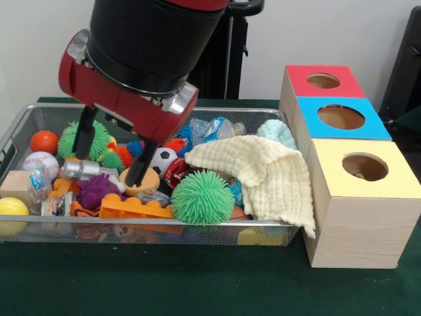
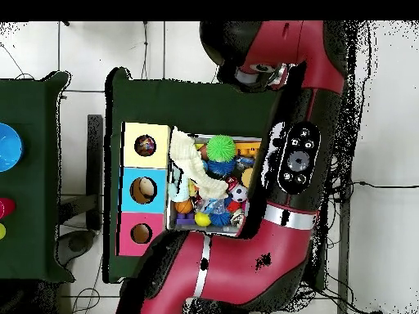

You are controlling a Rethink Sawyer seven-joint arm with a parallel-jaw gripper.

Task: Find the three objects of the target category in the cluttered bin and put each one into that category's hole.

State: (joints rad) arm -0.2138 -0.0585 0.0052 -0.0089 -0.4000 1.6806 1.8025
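Observation:
The wire mesh bin point(image 1: 197, 234) is full of toys. My gripper point(image 1: 108, 168) is open and hovers above the bin's left half, its two black fingers point(image 1: 84, 135) straddling small spiky balls and a silver toy point(image 1: 79, 169). It holds nothing. A crumpled clear plastic bottle with a blue label lies at the bin's back, right of the gripper. The yellow-topped box point(image 1: 388, 184) stands right of the bin with its round hole point(image 1: 365, 166). In the overhead view that hole point(image 2: 146, 145) shows something mottled inside, and the arm hides the gripper.
A pale muslin cloth point(image 1: 263, 174) drapes over the bin's right end. A green spiky ball point(image 1: 202, 196) sits front centre, another point(image 1: 69, 138) behind the gripper. An orange brick point(image 1: 135, 207), a baseball point(image 1: 41, 163) and a soccer ball point(image 1: 163, 158) lie nearby. Blue-topped point(image 1: 341, 116) and red-topped point(image 1: 323, 80) boxes stand behind the yellow one.

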